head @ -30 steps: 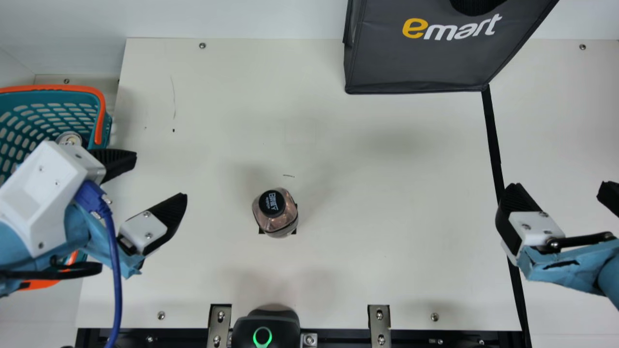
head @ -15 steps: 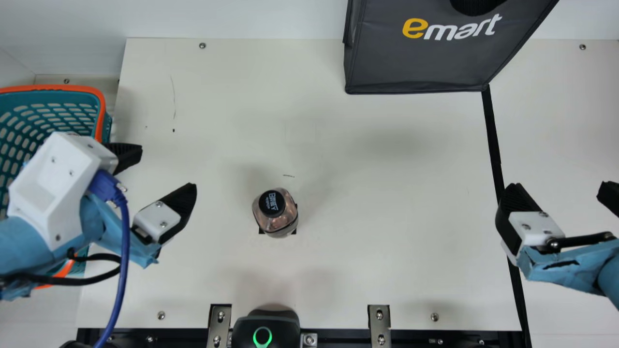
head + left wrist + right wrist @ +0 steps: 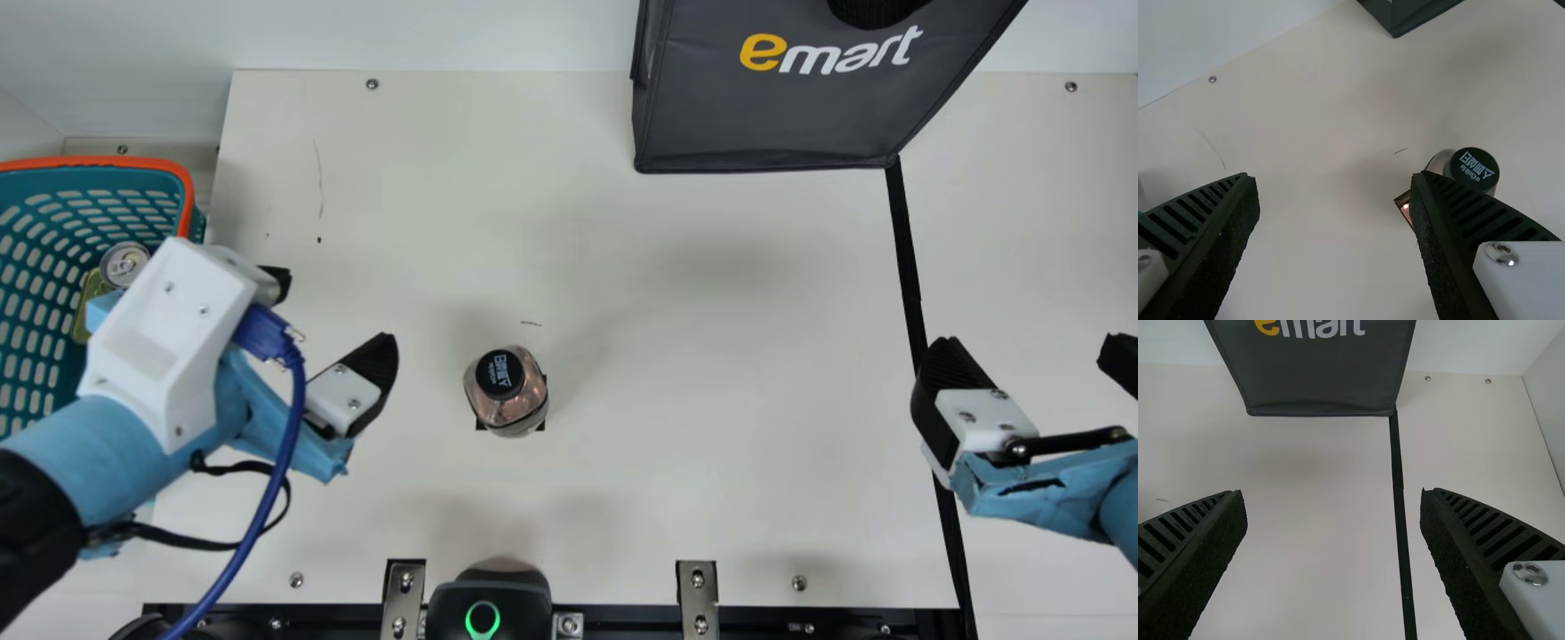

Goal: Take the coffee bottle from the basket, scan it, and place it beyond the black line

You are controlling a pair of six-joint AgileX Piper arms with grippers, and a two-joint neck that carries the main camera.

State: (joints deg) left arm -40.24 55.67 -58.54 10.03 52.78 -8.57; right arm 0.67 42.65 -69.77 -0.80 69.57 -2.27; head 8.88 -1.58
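Observation:
The coffee bottle (image 3: 507, 391), brownish with a black cap, stands mid-table on a small dark mark. Left of it my left gripper (image 3: 338, 307) is open over the table's left part, not touching it. In the left wrist view the bottle's cap (image 3: 1473, 168) shows behind one finger of my left gripper (image 3: 1331, 177), whose fingers are wide apart. My right gripper (image 3: 1036, 342) is open above the black line (image 3: 909, 276); the right wrist view has the line running between the fingers of my right gripper (image 3: 1331, 492). At the far left is the basket (image 3: 182, 173).
A dark grey bag (image 3: 765, 116) stands at the back, by the line's far end. Cans (image 3: 124, 264) lie in the basket. The scanner (image 3: 487, 613) with a green ring is at the front edge, near metal brackets (image 3: 698, 600). A blue cable hangs from the left arm.
My left gripper has moved right, away from the basket and closer to the bottle, uncovering the cans. The bottle and the right arm have stayed still.

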